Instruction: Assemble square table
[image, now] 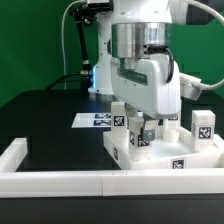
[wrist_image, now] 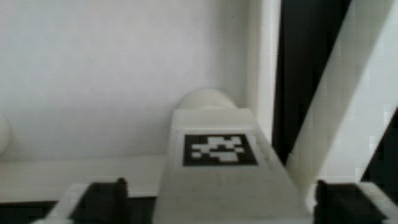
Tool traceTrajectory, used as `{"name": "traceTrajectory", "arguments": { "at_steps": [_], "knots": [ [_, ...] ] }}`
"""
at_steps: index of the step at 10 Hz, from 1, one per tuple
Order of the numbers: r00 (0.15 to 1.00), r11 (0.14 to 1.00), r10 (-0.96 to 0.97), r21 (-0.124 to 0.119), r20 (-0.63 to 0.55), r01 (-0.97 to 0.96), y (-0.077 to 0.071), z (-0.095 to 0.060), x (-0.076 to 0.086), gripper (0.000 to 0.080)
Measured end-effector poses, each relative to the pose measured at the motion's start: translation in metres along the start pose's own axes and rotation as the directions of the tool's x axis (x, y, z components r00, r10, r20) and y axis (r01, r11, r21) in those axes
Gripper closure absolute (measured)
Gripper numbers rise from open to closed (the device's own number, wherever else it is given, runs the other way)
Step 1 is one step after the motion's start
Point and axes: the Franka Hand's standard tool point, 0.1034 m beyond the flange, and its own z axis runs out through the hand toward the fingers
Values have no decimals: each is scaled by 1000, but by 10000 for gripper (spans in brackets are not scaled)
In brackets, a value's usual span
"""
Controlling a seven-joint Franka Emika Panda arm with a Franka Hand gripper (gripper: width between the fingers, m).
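Note:
The square table's white slab (image: 168,150) lies flat at the exterior view's right, with a tag on its front edge (image: 178,165). White tagged legs stand upright on it: one at the back left (image: 118,114), one at the far right (image: 203,125), and one (image: 143,136) directly under my gripper (image: 143,128). In the wrist view this leg (wrist_image: 219,150) stands on the slab (wrist_image: 89,80), tag facing the camera. It lies between my gripper's (wrist_image: 221,196) dark fingers (wrist_image: 107,196), with a gap on each side. The gripper is open and holds nothing.
The long low white border wall (image: 90,181) runs along the front and up the left side (image: 14,152). The marker board (image: 95,120) lies flat on the black table (image: 50,115) behind the slab. A green wall and cables stand behind the arm.

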Motion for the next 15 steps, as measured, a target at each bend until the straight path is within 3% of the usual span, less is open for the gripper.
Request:
{"name": "traceTrajectory", "arguments": {
  "at_steps": [1, 4, 7, 10, 12, 15],
  "knots": [
    [999, 999, -37, 11, -4, 37, -1, -1, 1, 179],
    [936, 936, -346, 50, -61, 349, 2, 2, 11, 151],
    [875, 875, -481, 39, -62, 483, 1, 1, 4, 150],
    [760, 760, -647, 24, -68, 649, 2, 2, 6, 150],
    [658, 659, -750, 2, -74, 752, -2, 2, -5, 150],
    [383, 387, -921, -43, -70, 921, -5, -1, -14, 150]
  ]
}}
